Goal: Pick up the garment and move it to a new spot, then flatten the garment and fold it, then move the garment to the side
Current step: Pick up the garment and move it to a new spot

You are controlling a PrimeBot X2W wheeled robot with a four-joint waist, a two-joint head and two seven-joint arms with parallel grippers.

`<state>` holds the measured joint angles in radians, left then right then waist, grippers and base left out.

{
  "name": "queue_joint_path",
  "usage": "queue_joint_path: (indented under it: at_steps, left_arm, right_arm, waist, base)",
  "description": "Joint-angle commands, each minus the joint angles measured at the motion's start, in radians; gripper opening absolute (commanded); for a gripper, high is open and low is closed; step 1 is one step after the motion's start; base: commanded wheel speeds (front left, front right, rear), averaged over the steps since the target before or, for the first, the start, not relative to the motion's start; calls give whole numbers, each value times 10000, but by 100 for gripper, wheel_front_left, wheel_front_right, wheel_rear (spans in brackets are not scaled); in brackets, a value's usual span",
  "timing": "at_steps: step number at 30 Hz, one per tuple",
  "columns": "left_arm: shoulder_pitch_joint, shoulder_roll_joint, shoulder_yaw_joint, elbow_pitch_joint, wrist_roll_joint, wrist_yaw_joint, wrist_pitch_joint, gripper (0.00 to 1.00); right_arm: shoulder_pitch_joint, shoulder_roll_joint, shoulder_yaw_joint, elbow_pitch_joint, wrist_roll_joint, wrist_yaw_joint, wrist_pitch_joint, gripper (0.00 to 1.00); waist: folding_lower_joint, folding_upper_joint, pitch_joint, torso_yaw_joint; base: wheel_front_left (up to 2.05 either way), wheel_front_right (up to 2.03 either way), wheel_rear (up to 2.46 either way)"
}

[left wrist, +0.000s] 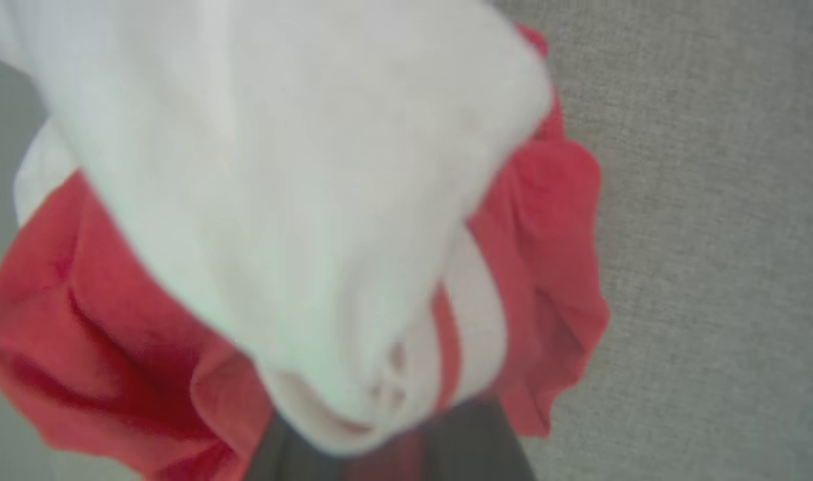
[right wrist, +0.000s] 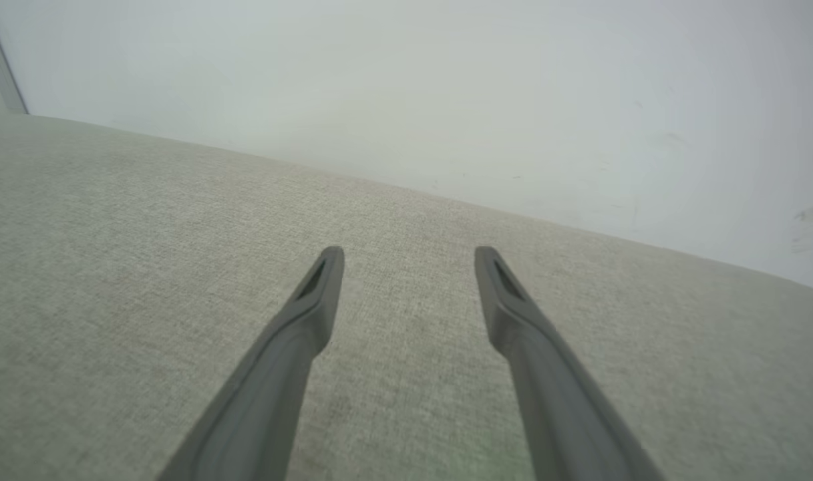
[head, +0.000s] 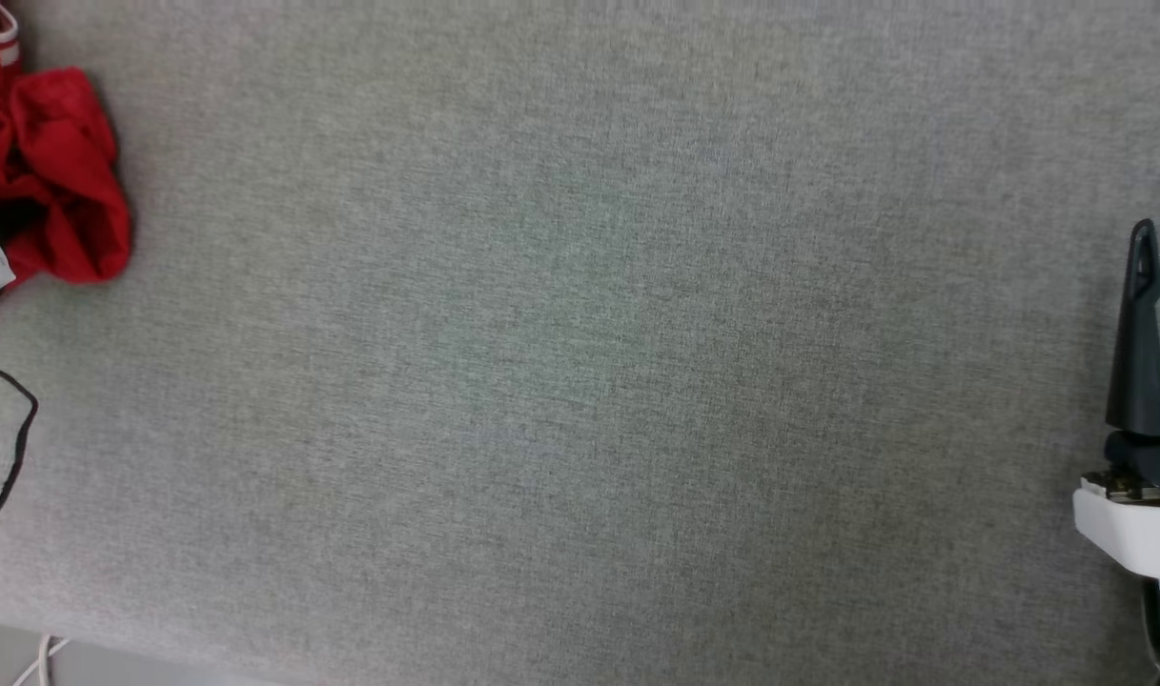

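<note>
1. Far left edge of the grey table (head: 580, 381): the shirt (head: 55, 181) sits in a crumpled heap with the left gripper (left wrist: 386, 447) buried in it. It's clamping down on the cloth now.
2. Risk imo: it only pinches the white sleeve (left wrist: 299, 200), so the shirt slips or drags when lifted.
3. Far right: the right gripper (right wrist: 409, 257) hangs wide open over bare table.

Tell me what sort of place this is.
Probably a robot test bench or lab rather than a home. The signs are a wide table covered in plain grey fabric, a bare pale wall right behind it, and a loose black cable trailing at its edge.
</note>
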<state>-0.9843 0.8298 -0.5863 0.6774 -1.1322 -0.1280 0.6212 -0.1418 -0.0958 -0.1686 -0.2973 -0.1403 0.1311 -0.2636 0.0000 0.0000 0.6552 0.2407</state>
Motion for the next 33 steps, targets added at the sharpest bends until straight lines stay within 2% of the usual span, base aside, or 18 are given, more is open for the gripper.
queue_joint_path:
  at_steps: [1,12,17,24,33]
  left_arm:
    - [-146,150,-152,-120,50,-15,-130,0]
    - [-1697,1619,-964,-2091,447,-7,-399,0]
    - [-2408,1933,-1388,-3340,805,-7,-116,0]
    - [-3130,1717,-1990,-4684,1158,-7,408,0]
    - [-4005,884,-3037,-6095,1404,-8,768,0]
  right_arm:
    - [-21,64,86,68,68,-7,-17,100]
    - [-34,388,575,637,414,-7,-17,100]
    - [92,460,629,828,629,-7,-17,100]
    - [242,466,669,1023,1224,-7,-17,100]
    - [183,465,690,1120,1720,-7,-17,100]
  waist:
    - [0,0,-355,7]
    - [0,0,-2081,-241]
    - [0,0,-2760,-592]
    - [0,0,-3329,-1160]
    - [0,0,-3546,-2389]
  base:
    - [0,0,0]
    - [0,0,0]
    - [0,0,0]
    - [0,0,0]
    - [0,0,0]
